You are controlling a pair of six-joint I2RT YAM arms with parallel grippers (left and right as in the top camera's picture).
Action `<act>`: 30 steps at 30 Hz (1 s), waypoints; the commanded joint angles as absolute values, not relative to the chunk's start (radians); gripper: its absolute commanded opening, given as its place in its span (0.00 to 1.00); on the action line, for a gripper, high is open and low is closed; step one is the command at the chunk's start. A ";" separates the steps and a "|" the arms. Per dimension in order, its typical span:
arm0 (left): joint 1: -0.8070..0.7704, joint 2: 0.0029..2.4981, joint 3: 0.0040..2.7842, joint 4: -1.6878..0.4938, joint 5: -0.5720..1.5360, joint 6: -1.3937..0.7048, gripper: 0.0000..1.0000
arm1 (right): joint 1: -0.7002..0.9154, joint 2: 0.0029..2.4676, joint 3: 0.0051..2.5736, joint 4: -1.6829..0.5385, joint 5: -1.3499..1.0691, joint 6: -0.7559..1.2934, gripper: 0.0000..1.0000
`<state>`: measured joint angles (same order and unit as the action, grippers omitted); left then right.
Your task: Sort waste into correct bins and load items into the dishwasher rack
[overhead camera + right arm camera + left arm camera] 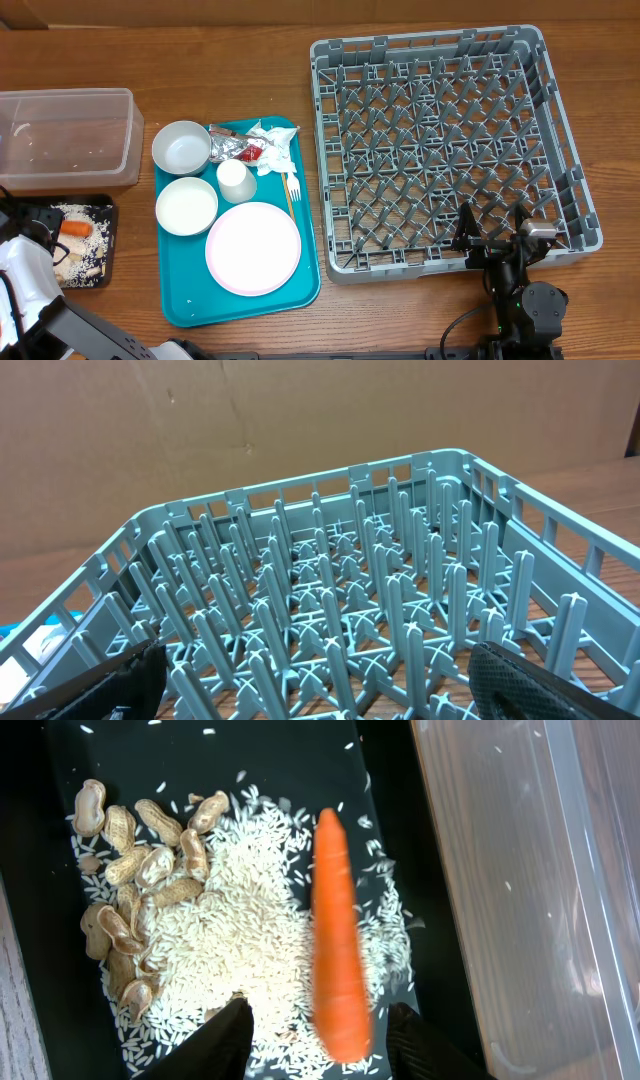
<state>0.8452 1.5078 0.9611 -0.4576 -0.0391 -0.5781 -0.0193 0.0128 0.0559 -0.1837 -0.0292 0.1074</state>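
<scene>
1. Waste is being sorted, and the step in hand is judged to be the drop-off of the carrot (335,920) into the black tray (250,760).
2. The carrot is seen lying lengthwise over the rice (250,920), with peanuts (130,870) heaped just beside it. The clear tub (520,870) stands next to the tray.
3. The left gripper (318,1038) is held over the carrot's thick end. Its fingers (232,1032) are parted, and a gap shows on either side, so nothing is gripped.
4. The right gripper (315,665) is spread wide and empty, and is poised at the near edge of the dishwasher rack (430,40), in which nothing is loaded yet.
5. On the teal tray (185,300), the foil wrappers (232,148) and the crumpled napkin (272,140) are not yet sorted.
6. The plate (253,248), two bowls (182,147), the cup (236,180) and the fork (294,190) are likewise not yet racked.
7. For the next move, the left arm would need to be lifted clear of the black tray without the carrot being dragged. It could then be carried to the wrappers and napkin, which probably belong in the clear tub.
8. A narrow, careful pinch is called for there, since the wrappers lie against a bowl and the cup.
</scene>
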 commanded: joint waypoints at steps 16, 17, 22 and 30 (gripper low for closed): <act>0.850 1.386 1.006 -0.471 0.300 -0.572 0.79 | -0.023 0.003 0.051 -0.180 -0.030 0.104 1.00; 0.850 1.362 1.008 -0.478 0.333 -0.572 0.86 | -0.023 0.003 0.051 -0.180 -0.030 0.104 1.00; 0.800 1.221 1.009 -0.532 0.482 -0.572 1.00 | -0.023 0.003 0.051 -0.180 -0.030 0.104 1.00; 0.462 1.105 1.009 -0.604 0.473 -0.432 1.00 | -0.023 0.003 0.051 -0.180 -0.030 0.104 1.00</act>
